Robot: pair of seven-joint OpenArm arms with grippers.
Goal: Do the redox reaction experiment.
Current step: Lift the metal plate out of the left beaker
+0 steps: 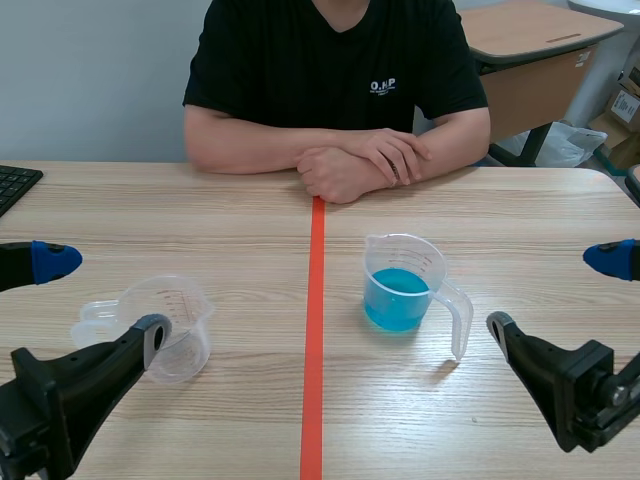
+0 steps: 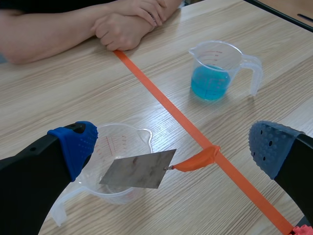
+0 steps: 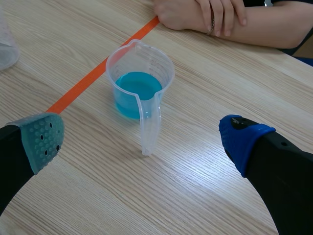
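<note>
While the metal sheet [image 2: 139, 169] drops into the empty measuring cup [image 2: 113, 143], at 9 o'clock of the tape line [image 1: 314, 330], no reaction has begun. The cup of blue solution [image 1: 398, 297] stands well apart at 3 o'clock. Left to do, by my judgement: pour the blue solution into the cup with the sheet. Left gripper [image 2: 171, 147] is wide open at the empty cup, gripping nothing. Right gripper [image 1: 555, 292] is equally wide and empty, with the blue cup's handle just ahead.
</note>
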